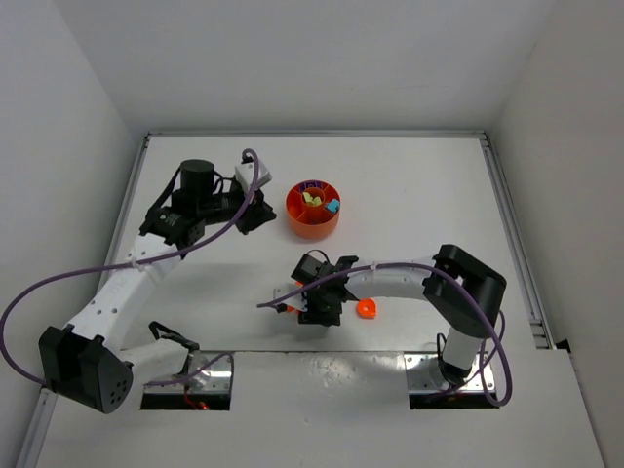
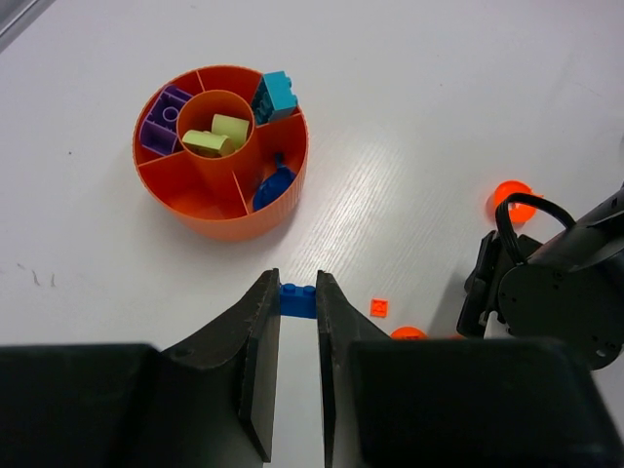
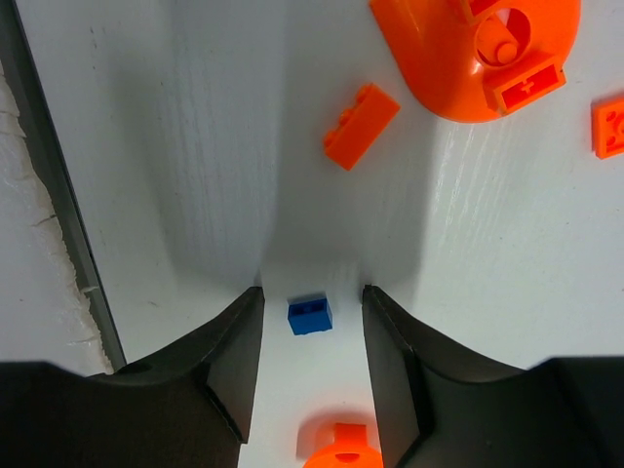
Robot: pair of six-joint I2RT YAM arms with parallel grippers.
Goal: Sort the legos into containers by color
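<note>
Dish (image 2: 229, 219) lies ahead of your left claw (image 2: 296, 287), clenched on a blue brick (image 2: 297, 300). Your right claw (image 3: 312, 292): released, straddling a second blue brick (image 3: 309, 315) on the tabletop (image 3: 244, 146), jaws clear of it.

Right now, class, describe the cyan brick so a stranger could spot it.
Find the round orange dish on the white table. The cyan brick sits in one outer compartment, beside the centre cup of lime pieces. It is the only cyan piece there.
</note>
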